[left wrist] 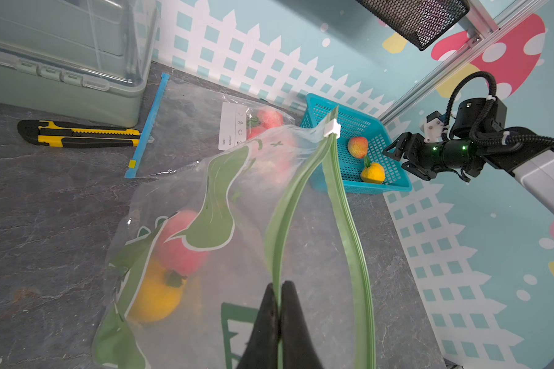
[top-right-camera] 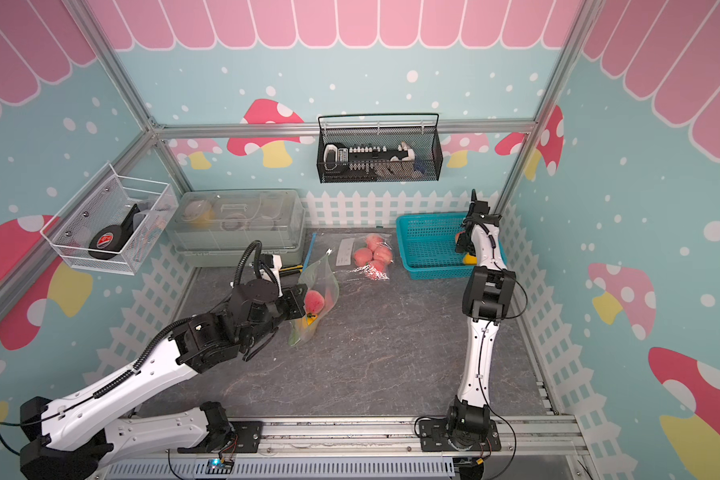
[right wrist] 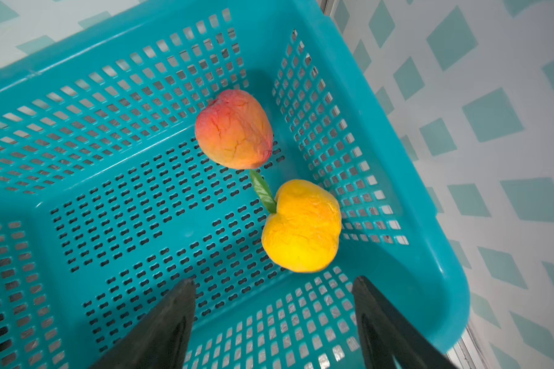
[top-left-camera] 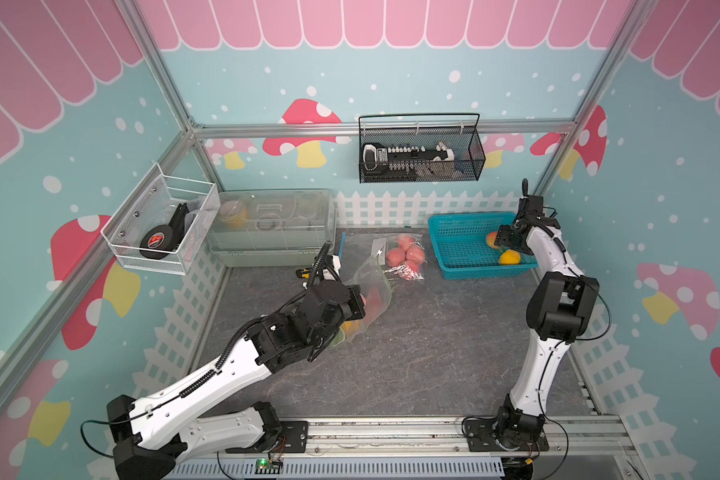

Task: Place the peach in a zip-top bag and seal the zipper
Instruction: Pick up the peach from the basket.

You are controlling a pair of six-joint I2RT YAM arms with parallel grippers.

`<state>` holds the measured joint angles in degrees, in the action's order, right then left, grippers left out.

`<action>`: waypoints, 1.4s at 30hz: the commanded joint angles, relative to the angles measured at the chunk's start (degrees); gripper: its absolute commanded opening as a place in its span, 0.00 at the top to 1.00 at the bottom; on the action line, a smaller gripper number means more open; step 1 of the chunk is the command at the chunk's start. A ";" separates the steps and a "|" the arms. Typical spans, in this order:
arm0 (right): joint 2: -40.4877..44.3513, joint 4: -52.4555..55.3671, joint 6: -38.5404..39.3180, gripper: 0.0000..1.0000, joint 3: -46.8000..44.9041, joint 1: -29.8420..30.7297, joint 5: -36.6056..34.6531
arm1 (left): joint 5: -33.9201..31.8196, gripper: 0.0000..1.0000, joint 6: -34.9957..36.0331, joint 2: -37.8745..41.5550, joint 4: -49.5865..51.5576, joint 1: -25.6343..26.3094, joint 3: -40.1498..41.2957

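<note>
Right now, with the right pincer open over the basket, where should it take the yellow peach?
Probably across the round body of the yellow peach, coming down from above. It lies close to the basket wall, so a sideways approach looks blocked. The open right pincer points toward it; keep fingers off the leaf.

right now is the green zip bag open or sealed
Open: on the green bag the two zipper strips gape apart, white slider at one end, left pincer pinching one strip.

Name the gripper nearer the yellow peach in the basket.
Right. The right gripper hangs open over the yellow peach; the left gripper is far off, pinching the zip-top bag.
</note>
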<state>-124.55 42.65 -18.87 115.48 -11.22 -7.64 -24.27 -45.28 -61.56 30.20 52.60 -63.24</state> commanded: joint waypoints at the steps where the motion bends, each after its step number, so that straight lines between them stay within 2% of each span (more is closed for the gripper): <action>1: -3.90 6.63 -0.11 0.21 5.24 -0.12 -2.41 | -1.46 1.00 1.05 1.09 0.38 -0.39 0.36; 7: -11.39 11.94 -0.81 0.20 14.21 -0.25 -5.02 | -1.66 1.00 1.23 1.20 0.49 -0.46 0.65; 13: -16.37 13.83 -2.02 0.20 19.13 -0.21 -7.13 | -1.74 1.00 1.30 1.19 0.50 -0.83 0.91; 24: -23.08 15.31 -2.39 0.20 25.47 -0.37 -3.91 | -1.66 1.00 1.41 1.25 0.58 -1.44 1.06; 31: -23.52 15.68 -2.75 0.25 25.41 -0.30 0.68 | -1.70 1.00 1.27 1.22 0.70 -1.62 1.16; 34: -22.92 16.06 -2.58 0.30 25.24 -0.31 2.21 | -1.57 1.00 1.32 1.13 0.67 -1.62 1.06; 39: -19.29 15.73 -2.61 0.35 23.93 -0.30 6.39 | -1.48 1.00 1.36 1.05 0.74 -1.71 1.01; 42: -14.64 12.76 -3.22 0.36 19.53 -0.31 9.10 | -1.39 1.00 1.30 1.07 0.70 -1.71 0.88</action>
<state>-145.12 55.99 -21.17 137.40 -11.27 -2.22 -24.67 -44.73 -61.28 30.35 51.37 -62.59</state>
